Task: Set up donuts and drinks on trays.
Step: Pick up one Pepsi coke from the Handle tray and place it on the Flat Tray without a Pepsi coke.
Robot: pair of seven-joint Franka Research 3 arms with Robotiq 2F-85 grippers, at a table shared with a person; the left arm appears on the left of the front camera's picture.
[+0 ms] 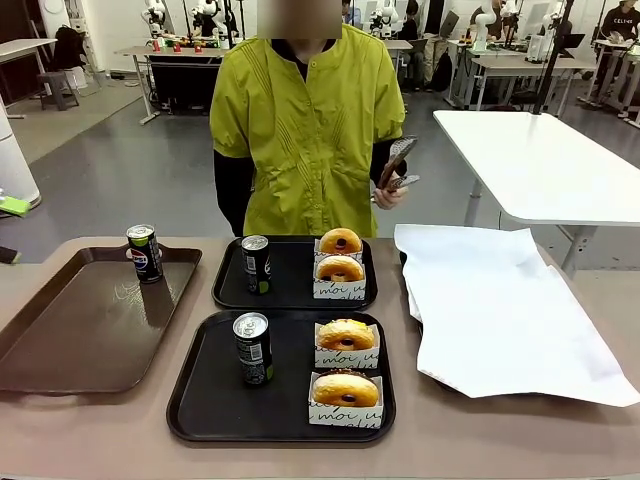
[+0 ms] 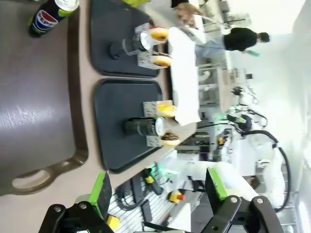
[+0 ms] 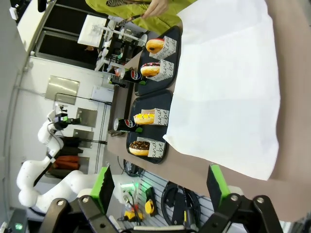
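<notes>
1. Here, two black trays sit one behind the other at the middle of the tabletop [image 1: 100,440]: the near tray [image 1: 210,400] carries a dark can [image 1: 253,349] standing upright at its left and two sleeved donuts, one yellow-glazed [image 1: 346,335] and one chocolate-glazed, in a column at its right.
2. Just beyond, the far tray [image 1: 290,290] holds a second can [image 1: 256,264] at its left and two more donuts [image 1: 340,241] [image 1: 340,269] in white script-printed sleeves at its right.
3. To the left, a brown tray [image 1: 70,330] bears a single blue-marked can [image 1: 144,252] near its far right corner, well apart from the black trays.
4. To the right, a large sheet of white paper [image 1: 500,310] covers another tray, its edge lying close beside the black trays.
5. Across the tabletop, a person in a yellow-green top stands behind the far tray, one hand [image 1: 388,190] raised and gripping tongs [image 1: 398,160].
6. In the left wrist view, the left end effector [image 2: 158,191] hangs high at the tabletop's left end with its green-padded fingers spread apart and nothing between them.
7. In the right wrist view, the right end effector [image 3: 160,182] likewise has its fingers wide apart, holding nothing, near the corner of the white paper.
</notes>
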